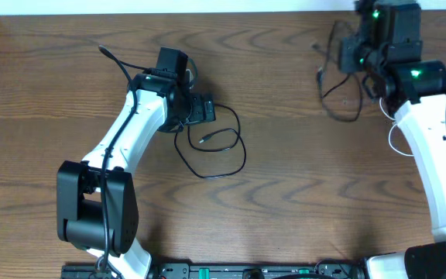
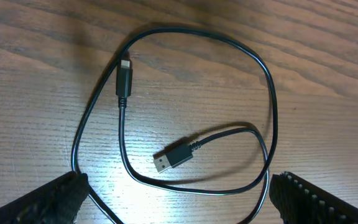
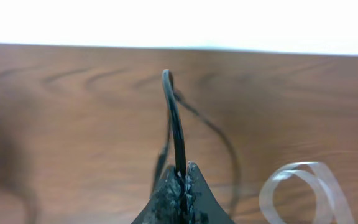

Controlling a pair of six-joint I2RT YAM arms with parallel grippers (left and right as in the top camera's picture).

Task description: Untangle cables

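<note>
- Over table point(image 1: 300, 209) centre, your L gripper point(image 2: 179, 190) hung angled down, jaws wide apart, above black cable loop point(image 2: 269, 93).
- Far right, R gripper point(image 3: 182, 183) clamped second black cord point(image 3: 174, 112); white cable point(image 3: 294, 168) beside it.

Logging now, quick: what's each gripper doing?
Left gripper: open, holding nothing.
Right gripper: closed on a thin black cable.

The surface point(image 1: 300, 201) is shown in brown wood grain. A black cable point(image 2: 178, 155) is tipped with silver plugs. A second black cable point(image 3: 174, 118) is seen in the black right pincer point(image 3: 182, 174), beside a white cable point(image 3: 294, 169).
</note>
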